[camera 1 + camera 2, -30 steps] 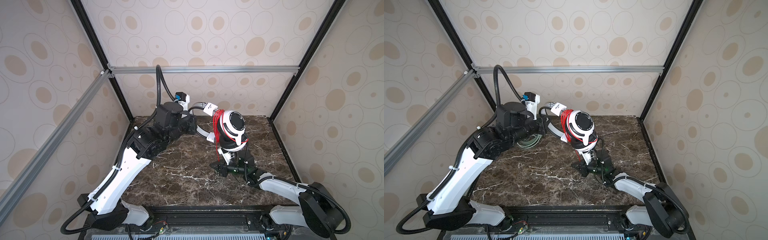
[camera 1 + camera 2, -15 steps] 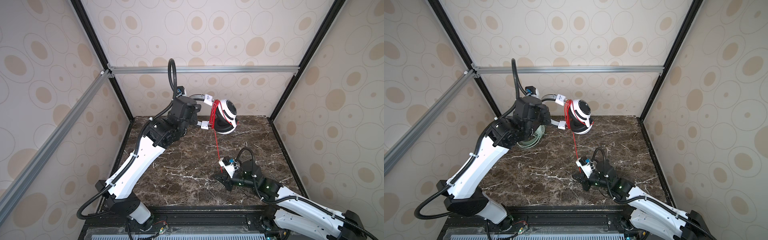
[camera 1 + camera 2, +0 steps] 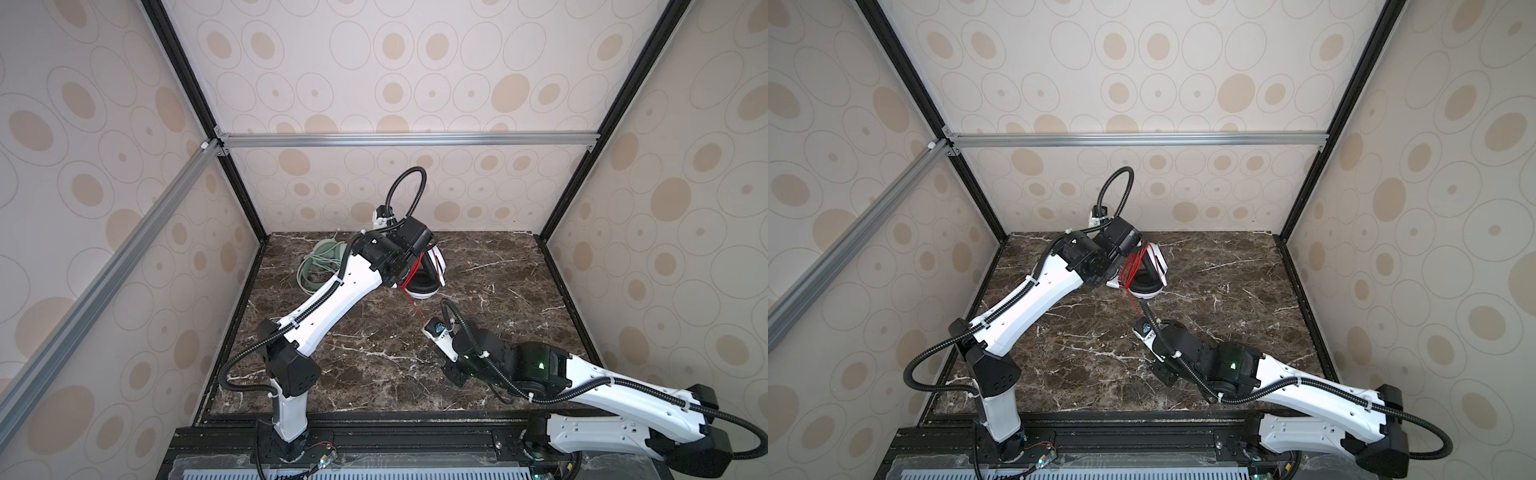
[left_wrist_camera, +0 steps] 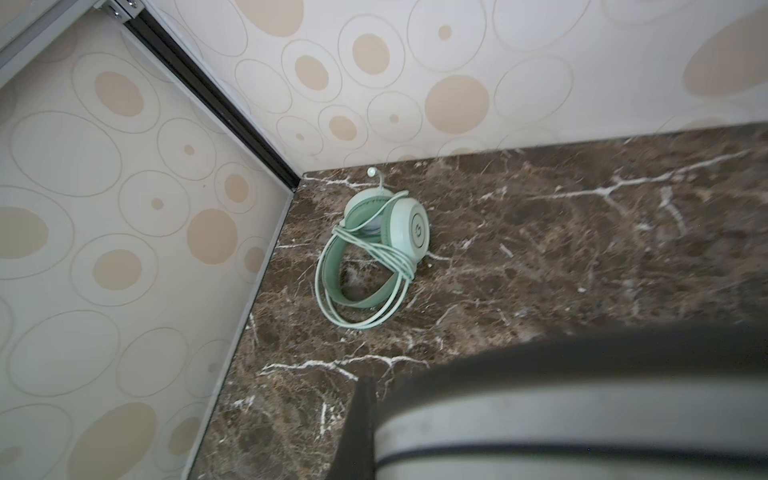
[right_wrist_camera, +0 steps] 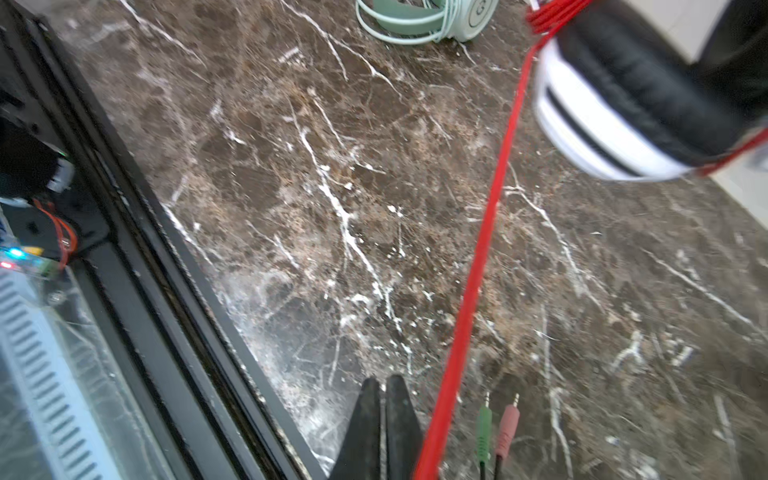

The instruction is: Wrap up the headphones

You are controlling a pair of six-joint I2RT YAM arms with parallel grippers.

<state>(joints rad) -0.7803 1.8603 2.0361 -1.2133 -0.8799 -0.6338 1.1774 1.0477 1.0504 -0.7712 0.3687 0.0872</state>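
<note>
Red cable (image 5: pixel 478 266) taut beside clenched right end effector (image 5: pixel 384 415), left end effector (image 3: pixel 417 259) grasping white-and-black headset (image 3: pixel 424 286)

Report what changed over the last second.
The left arm lowered the white-and-black headset in mid-air over the rear of the table. The right gripper, shut, drew slightly toward the front, and the red cable now stretches between them. The mint-green headset stayed in the back-left corner, wrapped.
</note>
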